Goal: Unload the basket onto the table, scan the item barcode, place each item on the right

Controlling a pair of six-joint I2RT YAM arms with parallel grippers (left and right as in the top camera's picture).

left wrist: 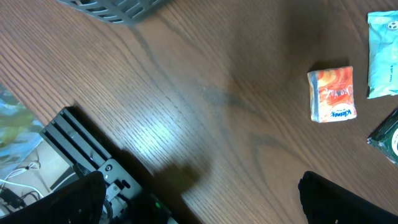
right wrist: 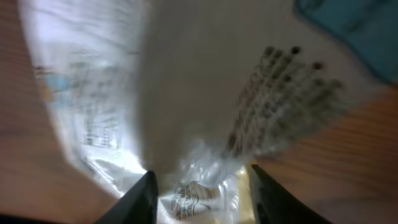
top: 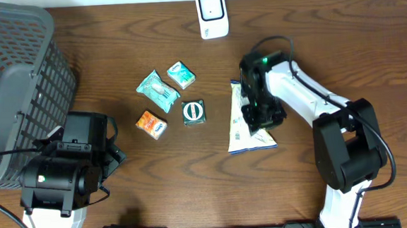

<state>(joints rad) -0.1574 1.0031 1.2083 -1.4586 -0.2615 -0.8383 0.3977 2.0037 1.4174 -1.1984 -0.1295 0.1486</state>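
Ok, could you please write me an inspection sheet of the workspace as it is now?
Surface: brown wooden table.
Job's things: white pouch under the right arm; scanner at the far edge.
Clutter: teal packet, teal box, orange pack, green square item, left of the pouch.
Grippers: left gripper open, empty; right gripper jaws either side of the pouch, grip unclear.
Cables: black cable by the left arm; black loop on the right arm.
Surroundings: grey basket, far left.
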